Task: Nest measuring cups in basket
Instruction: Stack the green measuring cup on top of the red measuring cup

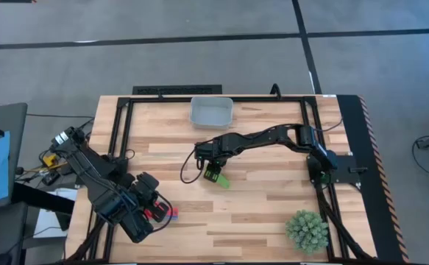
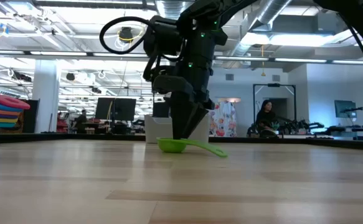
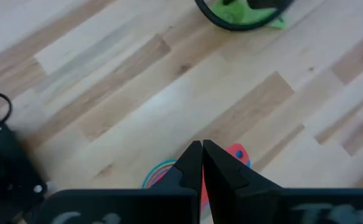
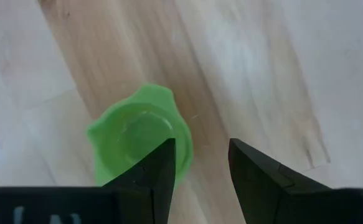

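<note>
A green measuring cup (image 1: 216, 177) lies mid-tabletop (image 1: 258, 213), short of the basket (image 1: 211, 111); light, stiff plastic, likely best gripped by its rim. The right pincer (image 4: 200, 163) hovers open above it. The left pincer (image 3: 202, 163) waits closed, empty.

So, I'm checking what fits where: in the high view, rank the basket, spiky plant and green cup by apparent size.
1. Basket
2. Spiky plant, nearly as large, so that order is unsure
3. Green cup, clearly smallest, partly under the right gripper

Right end effector (image 4: 200, 163) spread mid-table; left end effector (image 3: 202, 163) closed.
</note>
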Available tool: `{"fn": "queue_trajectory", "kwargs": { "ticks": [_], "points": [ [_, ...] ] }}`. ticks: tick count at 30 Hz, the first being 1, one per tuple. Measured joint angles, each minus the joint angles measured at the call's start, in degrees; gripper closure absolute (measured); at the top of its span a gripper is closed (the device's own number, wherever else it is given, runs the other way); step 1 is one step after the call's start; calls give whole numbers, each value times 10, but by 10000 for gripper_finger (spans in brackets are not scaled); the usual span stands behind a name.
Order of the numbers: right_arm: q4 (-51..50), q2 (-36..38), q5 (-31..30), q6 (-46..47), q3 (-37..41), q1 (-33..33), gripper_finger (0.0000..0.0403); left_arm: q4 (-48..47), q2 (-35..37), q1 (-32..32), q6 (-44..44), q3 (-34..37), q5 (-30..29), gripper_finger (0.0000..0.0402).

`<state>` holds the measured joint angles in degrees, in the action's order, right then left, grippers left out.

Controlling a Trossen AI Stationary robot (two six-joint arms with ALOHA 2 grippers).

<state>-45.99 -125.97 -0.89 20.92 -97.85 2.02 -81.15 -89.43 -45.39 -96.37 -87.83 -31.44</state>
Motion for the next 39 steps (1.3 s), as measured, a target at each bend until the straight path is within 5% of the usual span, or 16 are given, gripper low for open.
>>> {"fn": "queue_trajectory", "kwargs": {
  "ticks": [9, 18, 31, 39],
  "points": [
    [20, 0, 0, 0, 34, 8, 259, -11, 0, 0, 1, 0, 1, 401],
    [49, 1, 42, 54, 34, 7, 389, -90, 30, -27, -132, 0, -15, 401],
    [181, 33, 49, 219, 34, -63, 388, -56, 70, -79, -234, 119, -90, 401],
    [284, 86, -23, 294, 35, -103, 396, -1, 70, -66, -224, 138, -172, 372]
  ]
}}
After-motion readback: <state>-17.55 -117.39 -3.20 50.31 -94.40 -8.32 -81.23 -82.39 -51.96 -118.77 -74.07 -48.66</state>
